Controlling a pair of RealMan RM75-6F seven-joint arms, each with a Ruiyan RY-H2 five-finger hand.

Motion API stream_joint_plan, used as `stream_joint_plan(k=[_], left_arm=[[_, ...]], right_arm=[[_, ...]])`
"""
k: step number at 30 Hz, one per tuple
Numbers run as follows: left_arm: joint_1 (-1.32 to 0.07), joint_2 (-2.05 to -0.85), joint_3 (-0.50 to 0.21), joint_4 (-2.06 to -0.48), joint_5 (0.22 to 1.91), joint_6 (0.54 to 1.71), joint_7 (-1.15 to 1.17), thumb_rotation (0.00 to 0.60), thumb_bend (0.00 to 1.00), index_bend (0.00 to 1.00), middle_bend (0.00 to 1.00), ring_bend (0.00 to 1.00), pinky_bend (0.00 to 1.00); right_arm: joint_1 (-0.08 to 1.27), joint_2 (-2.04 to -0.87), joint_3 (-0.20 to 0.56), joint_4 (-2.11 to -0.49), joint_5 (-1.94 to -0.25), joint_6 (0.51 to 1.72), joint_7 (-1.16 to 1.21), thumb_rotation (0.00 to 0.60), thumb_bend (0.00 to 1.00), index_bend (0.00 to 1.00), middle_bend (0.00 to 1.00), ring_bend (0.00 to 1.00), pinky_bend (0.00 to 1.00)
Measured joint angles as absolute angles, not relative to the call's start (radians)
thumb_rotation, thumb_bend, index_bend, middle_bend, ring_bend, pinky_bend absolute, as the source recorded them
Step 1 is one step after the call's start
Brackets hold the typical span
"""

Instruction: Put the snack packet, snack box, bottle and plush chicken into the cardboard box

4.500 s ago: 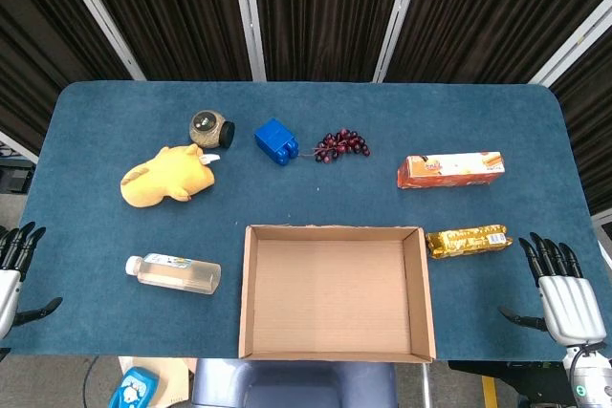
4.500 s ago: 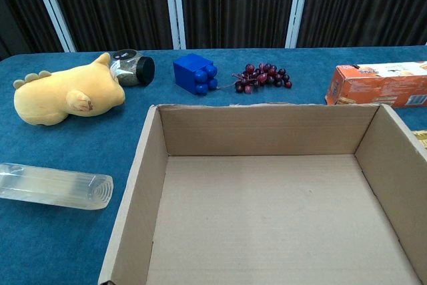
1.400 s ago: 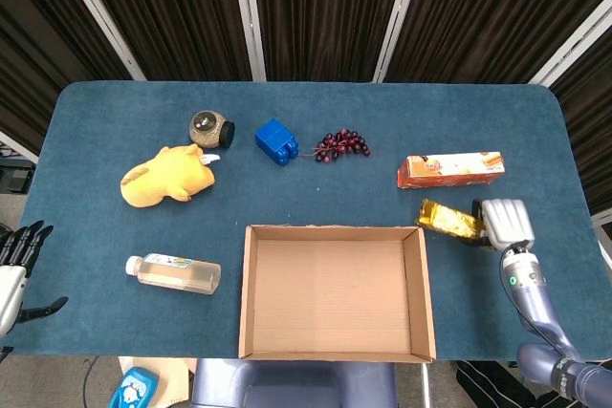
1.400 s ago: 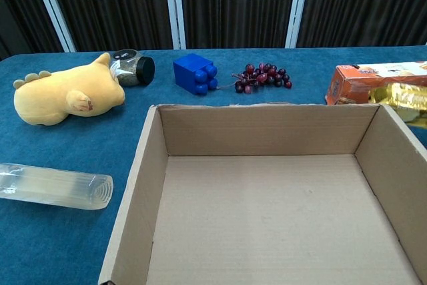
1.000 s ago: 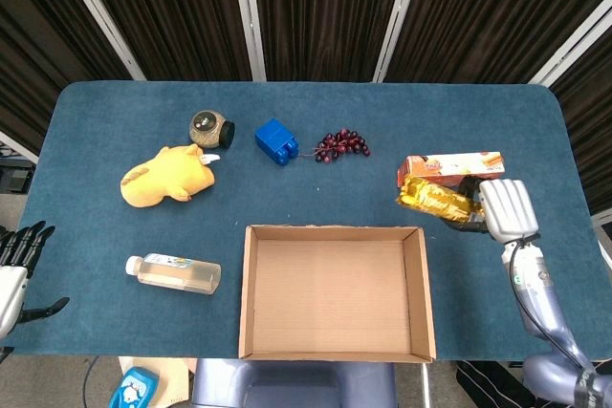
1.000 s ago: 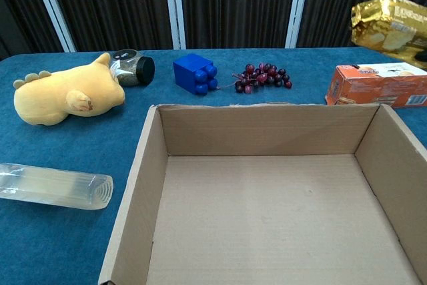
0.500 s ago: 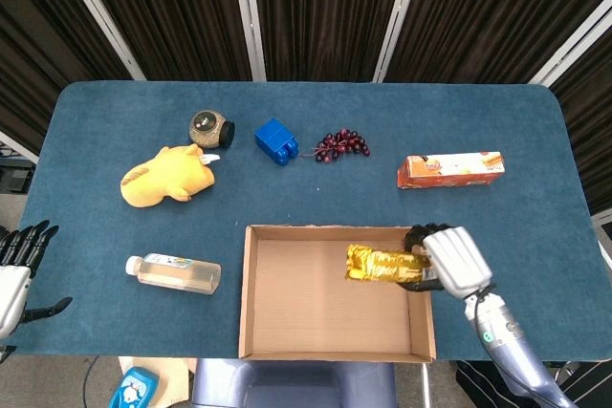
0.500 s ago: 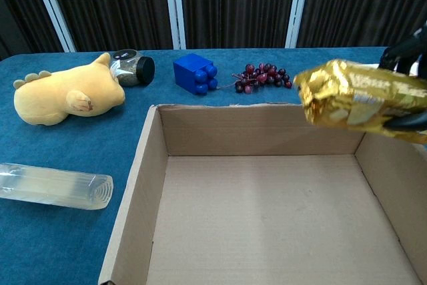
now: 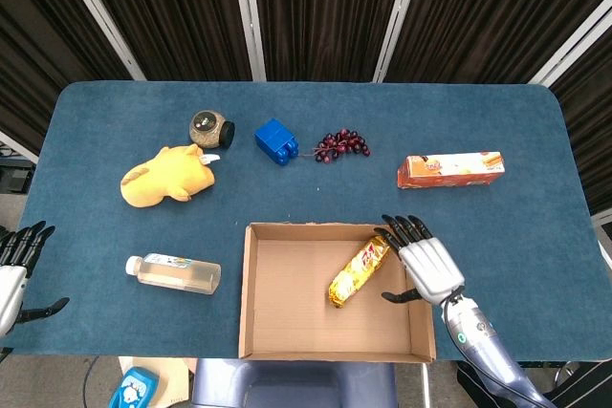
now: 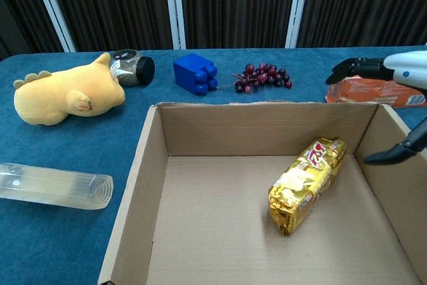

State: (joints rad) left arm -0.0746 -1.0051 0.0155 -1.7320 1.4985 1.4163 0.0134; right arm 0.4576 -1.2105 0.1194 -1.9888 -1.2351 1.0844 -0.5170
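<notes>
The gold snack packet (image 9: 358,270) (image 10: 305,183) lies on the floor of the cardboard box (image 9: 251,303) (image 10: 137,198), toward its right side. My right hand (image 9: 426,267) (image 10: 395,98) hovers over the box's right wall, fingers spread, holding nothing. The orange snack box (image 9: 449,168) (image 10: 373,90) rests on the table beyond the box at the right. A clear bottle (image 9: 173,272) (image 10: 53,185) lies on its side left of the box. The yellow plush chicken (image 9: 165,176) (image 10: 63,97) sits further back on the left. My left hand (image 9: 15,269) hangs open off the table's left edge.
A dark-lidded jar (image 9: 211,126) (image 10: 132,68), a blue block (image 9: 276,140) (image 10: 195,73) and a bunch of purple grapes (image 9: 341,145) (image 10: 261,77) stand in a row behind the box on the blue table (image 9: 115,226).
My right hand carried the snack packet from the table over the box and let it go; the packet now lies inside and the fingers have spread apart.
</notes>
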Motion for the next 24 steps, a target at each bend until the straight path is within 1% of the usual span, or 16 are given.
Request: stream_joint_plan(k=[6,13,18,24], left_arm=[[-0.076,-1.002,0.015,-1.736,1.49,1.408,0.009,0.6,0.06,0.0,0.0,0.0,0.0],[-0.081,-1.002,0.015,-1.739,1.477,1.393,0.012,0.6,0.06,0.0,0.0,0.0,0.0],[-0.087,-1.005,0.012,-1.74,1.466,1.381,0.021,0.6,0.06,0.0,0.0,0.0,0.0],[-0.094,-1.01,0.007,-1.74,1.454,1.369,0.032,0.6,0.06,0.0,0.0,0.0,0.0]], right_arm=[[0.495,-1.216,0.201,-1.91,-1.159,1.1,-0.527,0.6,0.06,0.11,0.0,0.0,0.08],[0.567,-1.212,0.31,-1.747,-1.021,1.085,-0.521,0.6,0.06,0.12,0.02,0.0,0.08],[0.622,-1.213,0.353,-1.622,-0.951,1.043,-0.523,0.6,0.06,0.12,0.02,0.0,0.08],[0.692,-1.241,0.372,-1.425,-0.848,0.937,-0.529,0.6,0.06,0.13,0.06,0.01,0.08]])
